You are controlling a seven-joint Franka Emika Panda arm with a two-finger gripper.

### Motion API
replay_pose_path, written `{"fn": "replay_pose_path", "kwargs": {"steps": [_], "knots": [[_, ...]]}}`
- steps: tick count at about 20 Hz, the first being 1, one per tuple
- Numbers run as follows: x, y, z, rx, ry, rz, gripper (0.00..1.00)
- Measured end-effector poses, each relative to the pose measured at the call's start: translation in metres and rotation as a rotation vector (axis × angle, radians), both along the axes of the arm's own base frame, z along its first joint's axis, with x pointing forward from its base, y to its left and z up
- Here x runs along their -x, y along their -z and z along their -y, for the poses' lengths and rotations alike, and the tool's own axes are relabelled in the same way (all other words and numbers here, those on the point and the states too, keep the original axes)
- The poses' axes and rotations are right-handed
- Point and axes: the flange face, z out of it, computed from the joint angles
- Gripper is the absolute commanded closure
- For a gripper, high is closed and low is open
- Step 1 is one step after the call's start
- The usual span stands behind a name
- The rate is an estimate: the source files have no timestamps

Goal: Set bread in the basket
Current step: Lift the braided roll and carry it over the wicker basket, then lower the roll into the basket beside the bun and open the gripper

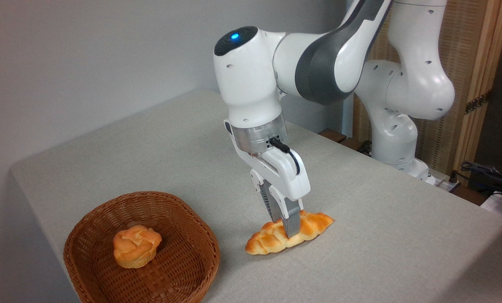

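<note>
The bread [268,240], a long braided golden-orange loaf, lies on the grey table to the right of the basket. My gripper [285,227] points down over the loaf's middle. One finger [292,223] is in front of it and the other is behind, and the two are closed in against its sides. The loaf still rests on the tabletop. The basket [183,273], round, shallow and reddish-brown wicker, stands at the front left, about a hand's width from the loaf's near tip.
A small round knotted bun [136,245] sits inside the basket, left of centre. The table edge [36,210] runs close by the basket's left side. The arm's base [396,147] stands at the back right, with cables [486,174] beyond it.
</note>
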Motion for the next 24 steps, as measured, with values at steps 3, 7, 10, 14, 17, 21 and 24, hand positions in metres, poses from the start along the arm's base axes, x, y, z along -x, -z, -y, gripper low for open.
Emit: {"fn": "replay_pose_path", "kwargs": {"steps": [3, 7, 10, 14, 17, 21, 24], "knots": [[-0.005, -0.026, 0.003, 0.004, -0.008, -0.036, 0.91], [-0.021, -0.075, 0.011, 0.087, -0.042, -0.013, 0.9], [-0.057, -0.112, 0.018, 0.164, -0.11, 0.051, 0.85], [-0.12, -0.107, 0.022, 0.186, -0.228, 0.078, 0.79], [-0.176, -0.076, 0.027, 0.192, -0.312, 0.135, 0.47], [-0.213, -0.038, 0.038, 0.192, -0.391, 0.171, 0.0], [-0.22, -0.029, 0.042, 0.192, -0.404, 0.166, 0.0]]}}
